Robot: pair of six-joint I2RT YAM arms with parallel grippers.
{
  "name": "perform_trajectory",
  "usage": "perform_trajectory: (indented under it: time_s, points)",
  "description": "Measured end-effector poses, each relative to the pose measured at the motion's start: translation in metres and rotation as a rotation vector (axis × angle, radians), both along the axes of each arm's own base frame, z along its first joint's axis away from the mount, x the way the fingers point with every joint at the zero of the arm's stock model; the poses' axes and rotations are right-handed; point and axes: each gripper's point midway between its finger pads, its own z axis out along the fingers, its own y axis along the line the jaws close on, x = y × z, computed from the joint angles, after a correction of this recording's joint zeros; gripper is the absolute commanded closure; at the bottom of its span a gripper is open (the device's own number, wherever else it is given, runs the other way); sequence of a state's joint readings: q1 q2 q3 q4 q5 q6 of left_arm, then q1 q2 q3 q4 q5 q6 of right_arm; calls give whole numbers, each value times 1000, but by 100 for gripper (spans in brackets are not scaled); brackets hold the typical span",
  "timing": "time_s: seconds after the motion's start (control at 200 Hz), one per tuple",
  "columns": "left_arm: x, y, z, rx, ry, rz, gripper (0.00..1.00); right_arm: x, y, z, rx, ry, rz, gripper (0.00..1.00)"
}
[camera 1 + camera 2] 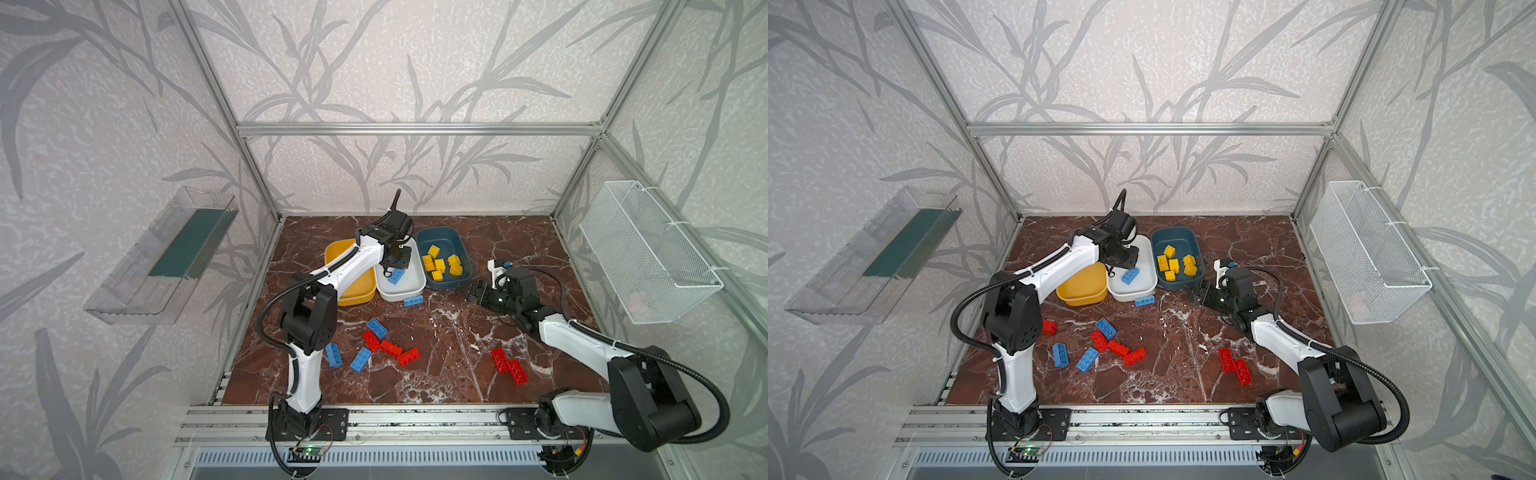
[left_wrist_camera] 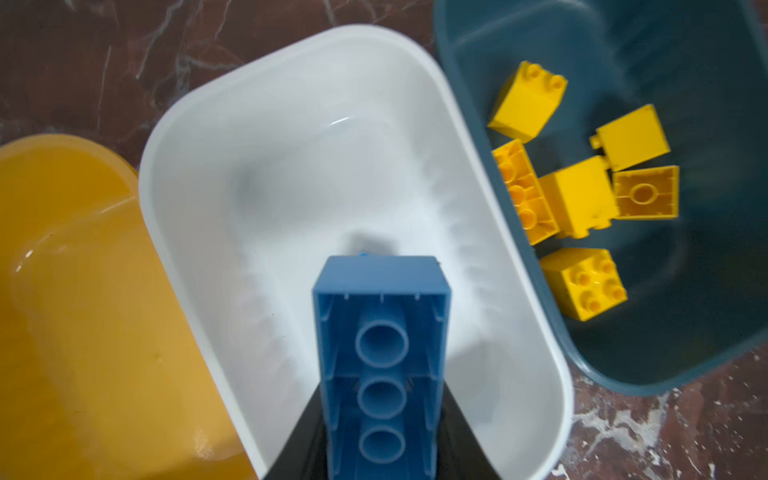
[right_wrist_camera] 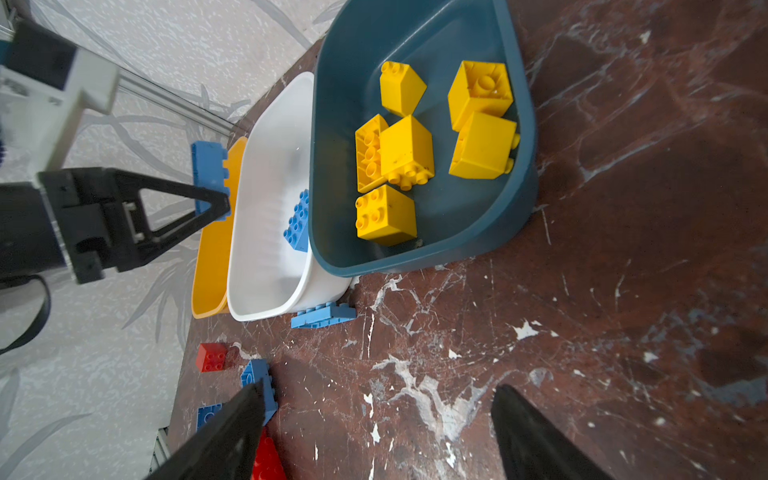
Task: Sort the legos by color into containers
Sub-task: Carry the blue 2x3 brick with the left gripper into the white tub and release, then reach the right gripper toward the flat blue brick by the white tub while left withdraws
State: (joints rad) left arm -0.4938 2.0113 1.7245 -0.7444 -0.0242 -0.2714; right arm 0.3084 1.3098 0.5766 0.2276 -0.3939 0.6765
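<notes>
My left gripper (image 1: pixel 392 264) hangs over the white tub (image 1: pixel 409 291), shut on a long blue brick (image 2: pixel 380 353) held upright, which also shows in the right wrist view (image 3: pixel 210 174). Another blue brick (image 1: pixel 397 276) lies inside that tub. The yellow tub (image 1: pixel 353 297) beside it looks empty. The teal tub (image 1: pixel 440 232) holds several yellow bricks (image 1: pixel 442 262). My right gripper (image 1: pixel 471 291) hovers open and empty low over the floor, in front of the teal tub. Loose blue bricks (image 1: pixel 360 359) and red bricks (image 1: pixel 390 348) lie in front.
One blue brick (image 1: pixel 413 301) leans at the white tub's front wall. Two red bricks (image 1: pixel 509 365) lie near my right forearm. One red brick (image 1: pixel 1049 327) sits by my left arm. A wire basket (image 1: pixel 648 257) and a clear tray (image 1: pixel 162 257) hang on the side walls.
</notes>
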Motion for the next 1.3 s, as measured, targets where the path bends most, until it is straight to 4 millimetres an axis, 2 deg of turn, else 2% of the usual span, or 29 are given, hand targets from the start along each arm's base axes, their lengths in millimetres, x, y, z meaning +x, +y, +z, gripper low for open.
perform_trajectory:
  time_s: [0.13, 0.28, 0.5, 0.625, 0.715, 0.79, 0.945, 1.045, 1.16, 1.299]
  points:
    - [4, 3, -11, 8, 41, 33, 67, -3, 6, 2, -42, -22, 24, 13]
    - [9, 1, -7, 0, 42, 53, 41, -8, 19, 13, -109, -83, 60, 7]
    - [4, 5, -7, -5, 49, 87, 26, -25, 54, 16, -242, -165, 151, 0]
    - [-9, 13, 8, -18, 36, 105, 18, -27, 66, 10, -312, -186, 168, 1]
    - [-13, 16, 34, -51, -21, 113, 8, -29, 69, 0, -355, -182, 178, 1]
    - [-31, 27, 52, -71, -56, 126, 1, -29, 75, -9, -404, -186, 177, 1]
    - [-74, 53, 110, -133, -177, 145, 1, -39, 94, -31, -482, -193, 214, 1]
    - [-98, 70, 136, -161, -259, 156, 1, -39, 101, -41, -519, -201, 211, 1]
    - [-124, 90, 142, -164, -317, 173, 1, -35, 107, -53, -552, -204, 197, 1]
    - [-153, 109, 131, -159, -343, 182, 1, -24, 117, -62, -572, -195, 173, 1]
